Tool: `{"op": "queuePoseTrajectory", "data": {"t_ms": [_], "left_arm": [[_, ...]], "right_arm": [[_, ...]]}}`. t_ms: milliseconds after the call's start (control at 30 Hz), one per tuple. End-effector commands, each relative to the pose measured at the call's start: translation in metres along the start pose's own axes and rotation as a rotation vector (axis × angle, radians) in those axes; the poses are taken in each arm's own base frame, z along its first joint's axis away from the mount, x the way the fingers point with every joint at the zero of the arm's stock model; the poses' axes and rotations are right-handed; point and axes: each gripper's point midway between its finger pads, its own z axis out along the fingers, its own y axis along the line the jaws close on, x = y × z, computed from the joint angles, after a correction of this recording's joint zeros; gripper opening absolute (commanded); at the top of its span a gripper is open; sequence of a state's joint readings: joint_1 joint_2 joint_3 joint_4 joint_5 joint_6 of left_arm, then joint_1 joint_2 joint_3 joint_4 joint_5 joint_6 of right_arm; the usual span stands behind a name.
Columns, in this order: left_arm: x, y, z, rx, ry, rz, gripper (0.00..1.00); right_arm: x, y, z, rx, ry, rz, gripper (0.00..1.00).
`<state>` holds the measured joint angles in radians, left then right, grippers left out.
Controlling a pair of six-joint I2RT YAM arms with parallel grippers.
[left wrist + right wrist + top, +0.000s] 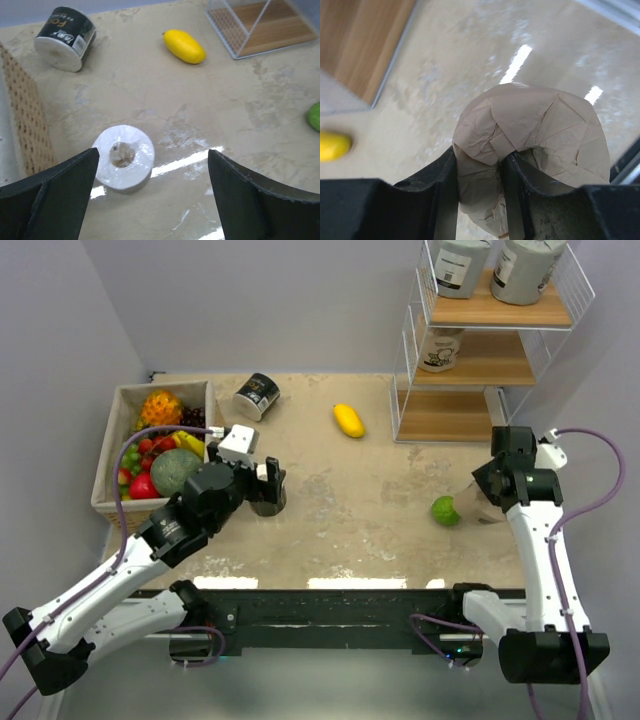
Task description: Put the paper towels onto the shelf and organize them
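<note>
The shelf [560, 316] stands at the back right, with two grey paper towels [462, 265] [528, 270] on its top board and a tan one [440, 348] on the middle board. My right gripper [480, 165] is shut on the wall of a tan roll [540, 130], one finger in its core; from above, this roll [472, 504] lies in front of the shelf. My left gripper [152, 152] hangs open above an upright dark roll [123, 157] with a white top, which sits near the left finger. Another black roll [258, 396] lies on its side at the back.
A green fruit [446, 510] lies just left of the held tan roll. A yellow fruit [348, 420] rests mid-table near the shelf's lowest board [262, 25]. A low box of fruit [115, 455] stands at the left, close to my left arm.
</note>
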<state>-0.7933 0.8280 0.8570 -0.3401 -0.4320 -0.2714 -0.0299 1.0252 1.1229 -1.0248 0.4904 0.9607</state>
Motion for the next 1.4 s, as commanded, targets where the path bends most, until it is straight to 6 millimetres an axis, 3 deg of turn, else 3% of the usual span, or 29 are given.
{"op": "queuePoseTrajectory", "data": {"t_ms": [0,133,233,267,333,500,533,600,633,667,933,1167,1367], "left_arm": [[-0.035,-0.045,-0.010,0.208,-0.024,-0.127,0.95],[-0.033,-0.068,-0.009,0.299,0.034,-0.184,0.95],[-0.033,-0.089,-0.012,0.398,0.076,-0.226,0.95],[-0.032,-0.093,-0.011,0.416,0.090,-0.237,0.95],[-0.038,-0.102,-0.013,0.457,0.098,-0.277,0.95],[-0.052,-0.115,-0.020,0.580,0.098,-0.349,0.95],[-0.063,-0.113,-0.018,0.599,0.064,-0.387,0.95],[-0.064,-0.121,-0.025,0.701,0.072,-0.419,0.96],[-0.079,-0.121,-0.027,0.741,0.019,-0.448,0.96],[-0.078,-0.127,-0.030,0.793,0.020,-0.448,0.96],[-0.102,-0.140,-0.030,0.900,-0.068,-0.455,0.95],[-0.094,-0.146,-0.017,0.920,-0.057,-0.475,0.95],[-0.099,-0.148,-0.024,0.961,-0.095,-0.494,0.92]], "right_arm": [[0.011,0.079,-0.041,-0.435,0.136,-0.101,0.18],[0.047,0.141,-0.091,-0.832,0.254,-0.201,0.18],[0.077,0.173,-0.142,-1.176,0.356,-0.241,0.22],[0.087,0.175,-0.163,-1.297,0.424,-0.255,0.22],[0.085,0.183,-0.192,-1.486,0.421,-0.203,0.25],[0.082,0.177,-0.232,-1.712,0.423,-0.227,0.27],[0.079,0.177,-0.240,-1.755,0.411,-0.234,0.27],[0.078,0.174,-0.249,-1.805,0.424,-0.238,0.28],[0.079,0.171,-0.256,-1.849,0.451,-0.237,0.28],[0.080,0.170,-0.260,-1.871,0.464,-0.231,0.28],[0.080,0.159,-0.278,-1.973,0.551,-0.182,0.28],[0.079,0.160,-0.284,-1.997,0.584,-0.144,0.28],[0.084,0.161,-0.282,-1.997,0.603,-0.145,0.29]]}}
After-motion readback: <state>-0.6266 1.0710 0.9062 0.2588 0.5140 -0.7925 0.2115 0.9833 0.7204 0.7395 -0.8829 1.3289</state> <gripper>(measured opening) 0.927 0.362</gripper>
